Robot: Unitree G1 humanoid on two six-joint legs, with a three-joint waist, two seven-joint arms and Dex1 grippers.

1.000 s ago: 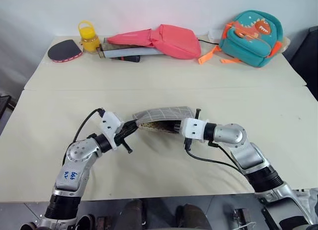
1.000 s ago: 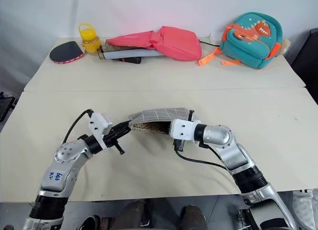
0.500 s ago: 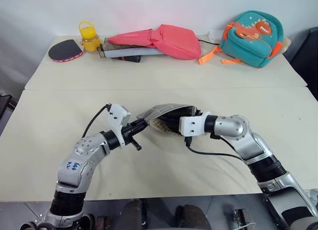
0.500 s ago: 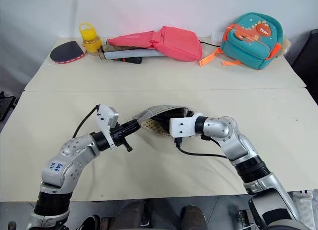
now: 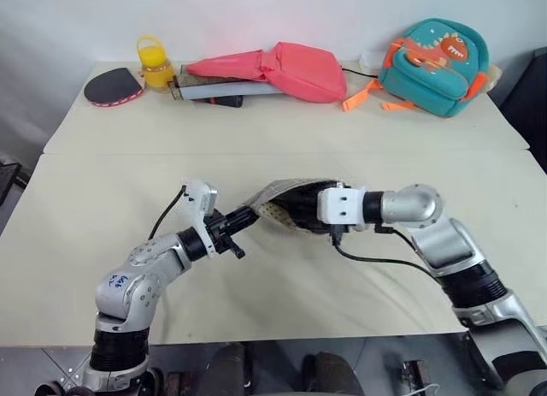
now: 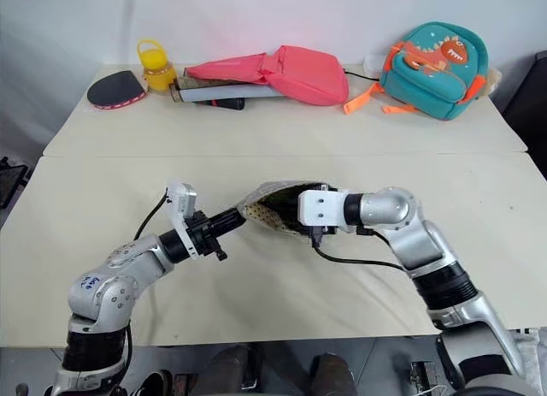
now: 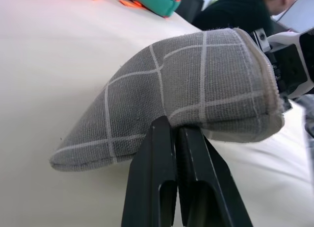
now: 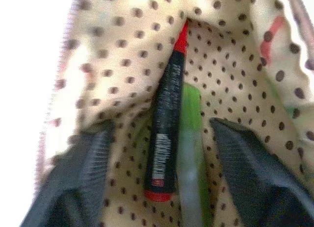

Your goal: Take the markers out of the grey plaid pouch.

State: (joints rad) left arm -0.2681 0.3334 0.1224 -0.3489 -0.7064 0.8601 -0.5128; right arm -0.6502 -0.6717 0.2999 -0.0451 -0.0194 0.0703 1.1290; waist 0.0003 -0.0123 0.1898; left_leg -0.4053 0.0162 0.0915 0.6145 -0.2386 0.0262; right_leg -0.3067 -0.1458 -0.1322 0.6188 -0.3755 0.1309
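Note:
The grey plaid pouch (image 5: 286, 198) hangs just above the near table between my two arms, its dotted tan lining showing at the mouth. My left gripper (image 7: 171, 126) is shut on the pouch's closed end, pinching the fabric from below. My right gripper (image 8: 162, 131) reaches into the open mouth, its fingers (image 8: 91, 156) spread apart against the lining. Between them lie the markers: a slim dark one with red ends (image 8: 167, 114) and a green one (image 8: 190, 126) beside it. Neither finger touches a marker.
On the far table lie a pink bag (image 5: 295, 69), a teal backpack (image 5: 436, 52), a yellow jar (image 5: 152, 64), a dark paddle (image 5: 111, 86) and a rolled tube (image 5: 218, 88). A person (image 7: 235, 11) shows beyond the table's right side.
The pouch has gone from flat and stretched to bulged, with its mouth held wide. My right gripper has opened inside it and lifted a little. My left wrist has rolled.

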